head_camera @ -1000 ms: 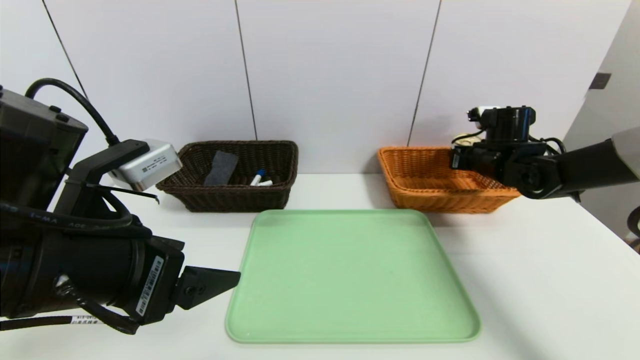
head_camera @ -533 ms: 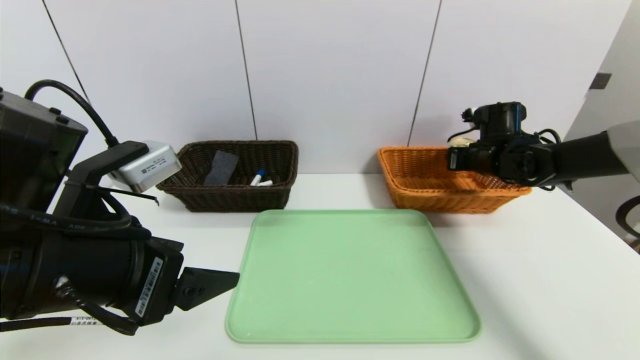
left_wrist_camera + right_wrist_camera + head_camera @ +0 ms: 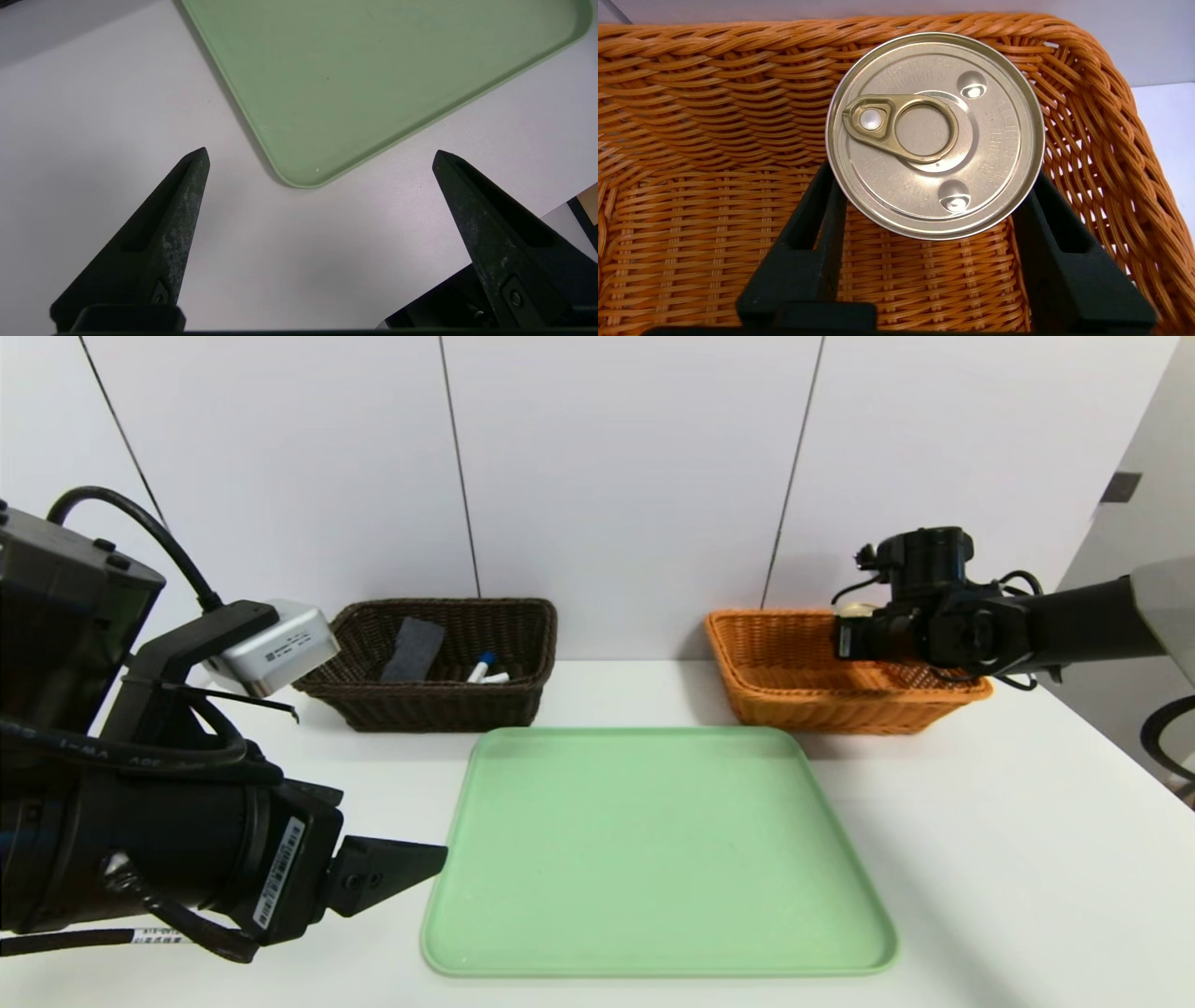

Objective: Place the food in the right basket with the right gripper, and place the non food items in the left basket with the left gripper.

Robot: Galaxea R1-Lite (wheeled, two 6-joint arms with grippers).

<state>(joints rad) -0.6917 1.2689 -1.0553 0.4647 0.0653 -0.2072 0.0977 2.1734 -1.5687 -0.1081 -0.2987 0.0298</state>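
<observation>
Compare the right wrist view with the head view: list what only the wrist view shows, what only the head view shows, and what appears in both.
Only the right wrist view shows the can clearly: its gold lid with the pull ring, sitting between the right gripper fingers over the basket floor.

Only the head view shows the green tray, the dark basket holding a grey cloth and markers, and the left gripper parked beside the tray.

Both show the orange basket, the can and the right gripper inside it.
</observation>
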